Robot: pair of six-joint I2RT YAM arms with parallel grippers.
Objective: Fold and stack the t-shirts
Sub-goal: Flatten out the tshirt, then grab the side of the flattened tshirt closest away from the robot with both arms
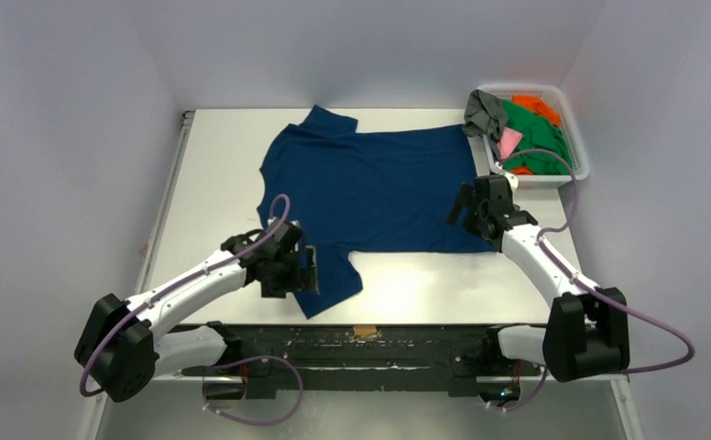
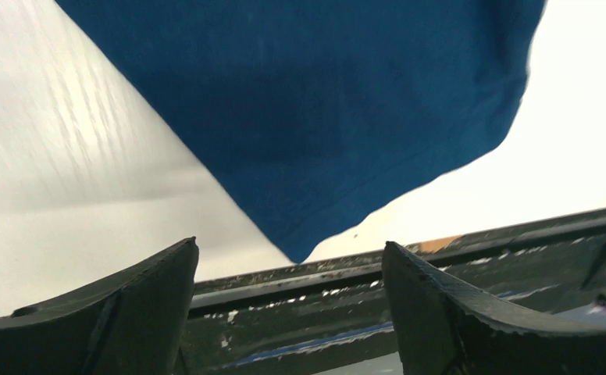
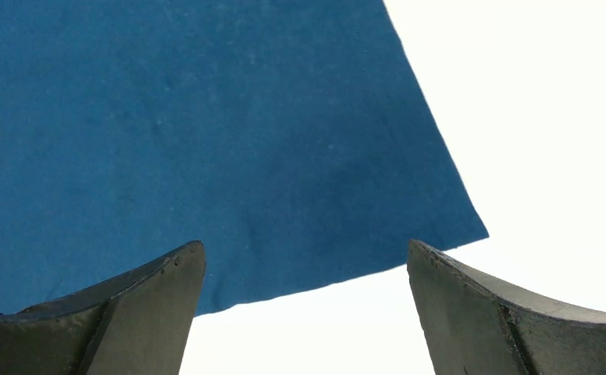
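A large navy blue t-shirt [image 1: 370, 188] lies spread flat on the white table, plain side up, collar toward the left. My left gripper [image 1: 308, 271] is open over its near sleeve; the sleeve tip [image 2: 315, 156] shows just beyond my open fingers [image 2: 147, 305]. My right gripper [image 1: 462, 209] is open above the shirt's near right hem corner [image 3: 440, 211], with nothing between the jaws. More shirts, green [image 1: 540, 137], orange [image 1: 540, 105], grey [image 1: 485, 112] and pink [image 1: 511, 141], are heaped in the basket.
A white mesh basket [image 1: 578, 151] stands at the table's back right corner. The table's near edge is a dark metal rail [image 2: 472, 258] just beyond the sleeve tip. Bare white table [image 1: 434, 284] lies in front of the shirt.
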